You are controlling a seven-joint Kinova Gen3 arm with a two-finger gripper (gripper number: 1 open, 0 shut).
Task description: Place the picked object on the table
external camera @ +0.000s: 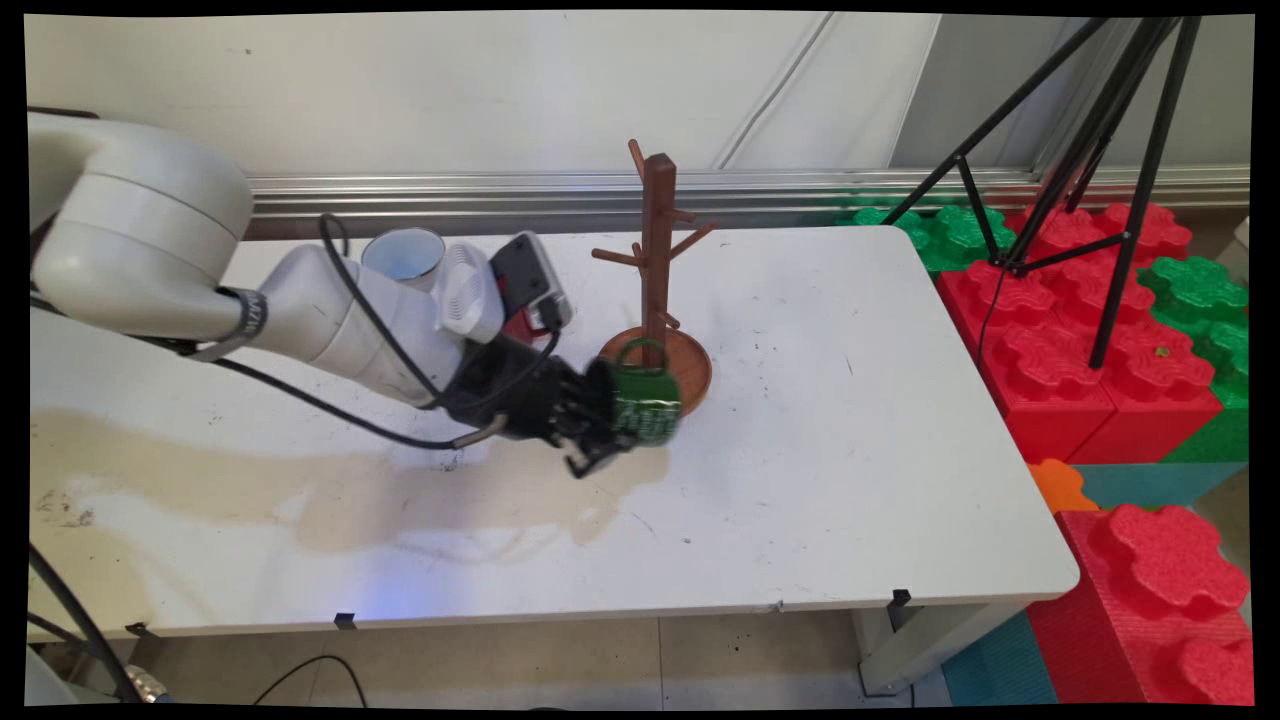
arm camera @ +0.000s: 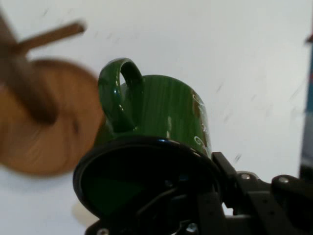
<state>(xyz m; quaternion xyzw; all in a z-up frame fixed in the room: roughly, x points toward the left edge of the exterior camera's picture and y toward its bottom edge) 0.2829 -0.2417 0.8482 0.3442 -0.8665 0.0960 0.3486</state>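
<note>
My black gripper [external camera: 612, 418] is shut on the rim of a green mug [external camera: 646, 400] with white markings and holds it on its side just above the table, its handle pointing up. In the hand view the green mug [arm camera: 161, 122] fills the middle, its dark rim clamped by my gripper [arm camera: 186, 205]. The mug hangs right in front of the round base of a brown wooden mug tree [external camera: 657, 260], whose pegs carry nothing. That mug tree [arm camera: 34, 107] shows blurred at the left of the hand view.
A white mug with a blue inside [external camera: 404, 256] stands at the back of the white table [external camera: 850, 450], partly behind my arm. Beside it shows the white and black camera mount on my wrist. Red and green foam blocks [external camera: 1090, 330] and a black tripod [external camera: 1090, 160] stand to the right.
</note>
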